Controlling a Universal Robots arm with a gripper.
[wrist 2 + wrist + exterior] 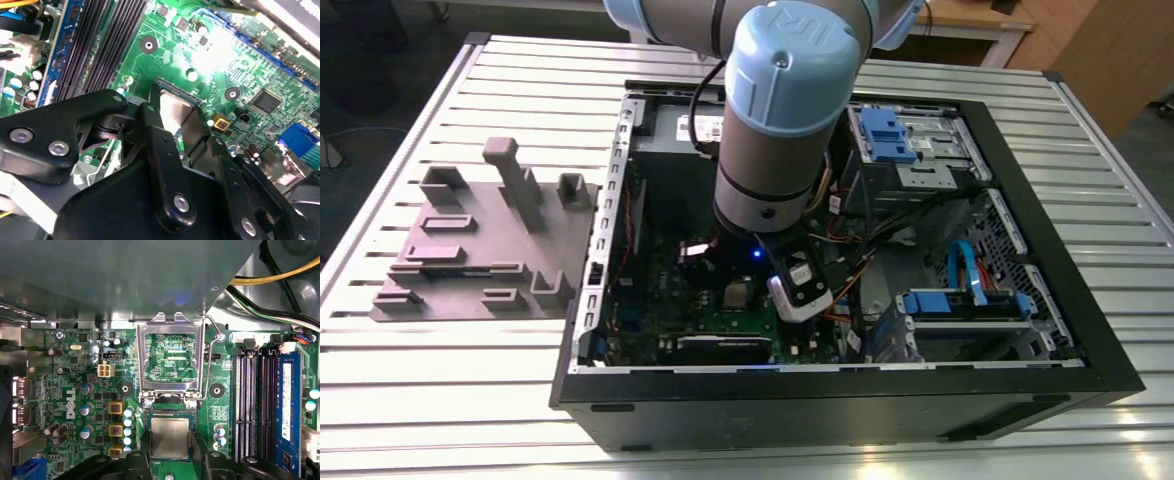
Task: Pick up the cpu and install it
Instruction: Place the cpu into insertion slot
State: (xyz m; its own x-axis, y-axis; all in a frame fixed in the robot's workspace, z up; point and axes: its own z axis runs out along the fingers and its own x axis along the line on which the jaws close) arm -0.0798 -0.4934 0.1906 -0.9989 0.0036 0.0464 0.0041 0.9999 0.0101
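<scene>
As framed in the exterior view: grey-and-blue robot arm (781,120) inside open black computer case (827,410), middle of ribbed metal bench (454,400). Second wrist view: black two-finger gripper (176,120), jaws part open around small flat square silver-topped cpu (175,106), mid-board on green motherboard (165,30). First wrist view: cpu (170,437) just beside raised silver hinged load frame (170,324). Likely hazard: damaged contacts, caused by tilted or offset seating.

"How many chips do you count?"

"One cpu (170,437), right inside my end effector (176,120)."

"And close around it?"

"One open socket frame (171,322) just beyond it. Three yellow square parts (115,430) to one side, one blue memory stick (287,405) to the other."

"Farther off?"

"Two blue drive caddies (897,135), one computer case (854,395) and one grey fixture (467,250) on the counter (454,400)."
</scene>
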